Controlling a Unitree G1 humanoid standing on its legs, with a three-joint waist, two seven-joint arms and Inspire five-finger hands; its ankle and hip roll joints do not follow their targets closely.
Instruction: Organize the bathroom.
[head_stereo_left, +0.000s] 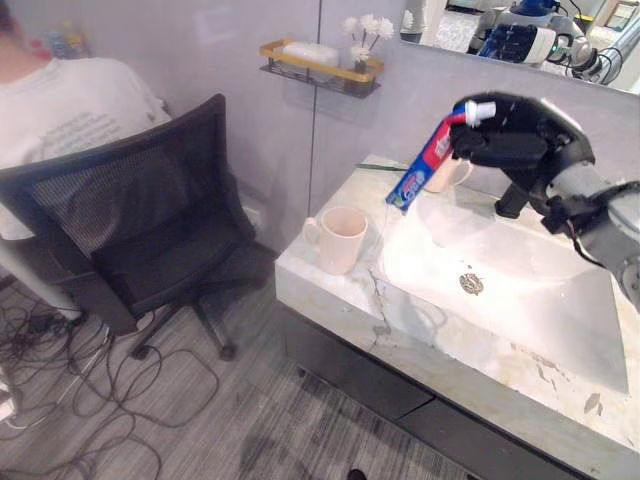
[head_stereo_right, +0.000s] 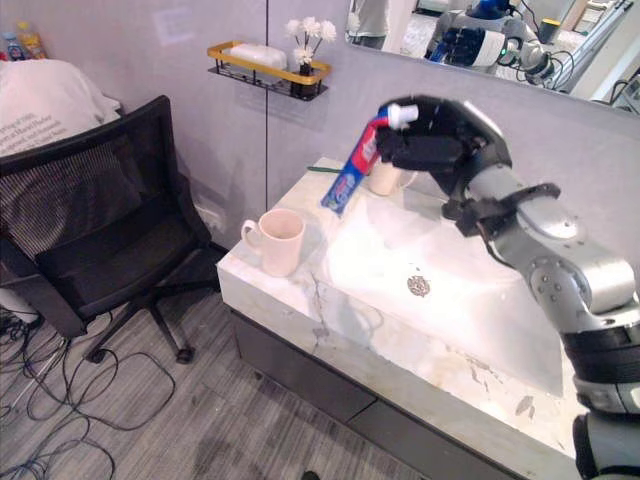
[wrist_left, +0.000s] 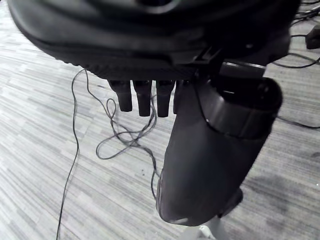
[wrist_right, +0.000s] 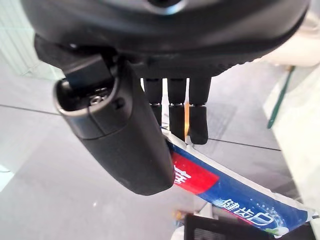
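My right hand (head_stereo_left: 520, 135) is shut on a red and blue toothpaste tube (head_stereo_left: 425, 160) with a white cap. It holds the tube in the air above the back left of the marble counter (head_stereo_left: 330, 290), cap up and tail slanting down to the left. In the right wrist view the thumb (wrist_right: 125, 145) and fingers pinch the tube (wrist_right: 235, 192). A pale cup (head_stereo_left: 340, 238) stands near the counter's left front corner. Behind the tube stands a second cup (head_stereo_right: 385, 178), and a green toothbrush (head_stereo_left: 380, 167) lies by the wall. My left hand (wrist_left: 150, 95) hangs over the floor, fingers relaxed, holding nothing.
A white sink basin (head_stereo_left: 520, 290) with a dark faucet (head_stereo_left: 512, 203) fills the counter's right part. A wall shelf (head_stereo_left: 320, 62) carries a white item and flowers. A black office chair (head_stereo_left: 150, 220) stands left of the counter, with a person (head_stereo_left: 60, 110) behind it and cables on the floor.
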